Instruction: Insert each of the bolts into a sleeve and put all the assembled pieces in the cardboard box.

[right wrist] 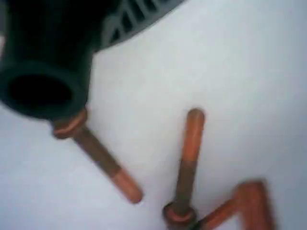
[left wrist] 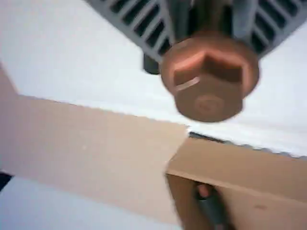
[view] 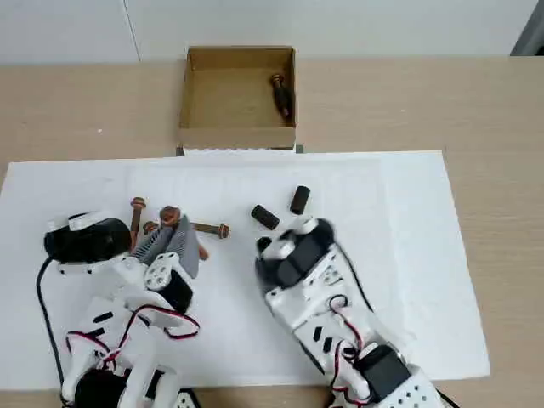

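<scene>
Left gripper [view: 174, 231] clamping bolt [left wrist: 208, 79], shank hidden, right gripper [view: 279, 248] seemingly holding sleeve [right wrist: 42, 81]

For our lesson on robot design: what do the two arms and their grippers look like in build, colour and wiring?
The left arm and the right arm are white plastic shells jointed by boxy black motors, with thin red, white and black cables looping alongside. Each wrist carries a rounded black housing. The gripper fingers are grey and ribbed with slots.

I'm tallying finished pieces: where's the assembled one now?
High view: the assembled piece lies inside the cardboard box, near its right wall, past the paper's far edge.
</scene>
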You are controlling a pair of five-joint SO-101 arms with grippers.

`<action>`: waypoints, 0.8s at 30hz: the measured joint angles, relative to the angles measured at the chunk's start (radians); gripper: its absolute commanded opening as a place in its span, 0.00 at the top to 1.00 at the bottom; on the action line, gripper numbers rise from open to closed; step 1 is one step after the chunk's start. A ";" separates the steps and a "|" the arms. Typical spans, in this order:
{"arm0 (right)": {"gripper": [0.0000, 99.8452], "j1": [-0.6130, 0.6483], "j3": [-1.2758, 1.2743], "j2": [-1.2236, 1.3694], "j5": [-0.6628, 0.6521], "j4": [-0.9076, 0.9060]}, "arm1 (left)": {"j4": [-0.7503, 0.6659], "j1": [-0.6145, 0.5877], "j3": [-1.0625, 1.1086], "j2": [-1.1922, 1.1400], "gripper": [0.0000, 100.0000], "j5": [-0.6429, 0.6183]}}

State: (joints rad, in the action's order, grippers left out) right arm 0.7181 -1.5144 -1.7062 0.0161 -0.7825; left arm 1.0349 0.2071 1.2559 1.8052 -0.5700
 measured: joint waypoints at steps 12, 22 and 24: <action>1.00 0.124 -0.055 -0.091 -0.133 0.000 | -0.086 0.149 0.000 0.000 1.00 -0.009; 1.00 0.124 -0.055 -0.091 -0.133 0.029 | -0.091 0.199 0.035 0.000 1.00 -0.009; 1.00 0.124 -0.055 -0.091 -0.133 0.055 | -0.092 0.199 0.046 0.002 1.00 -0.009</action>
State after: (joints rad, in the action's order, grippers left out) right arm 0.8424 -1.5696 -1.7967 -0.1174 -0.7273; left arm 0.9429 0.4066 1.3019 1.8067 -0.5792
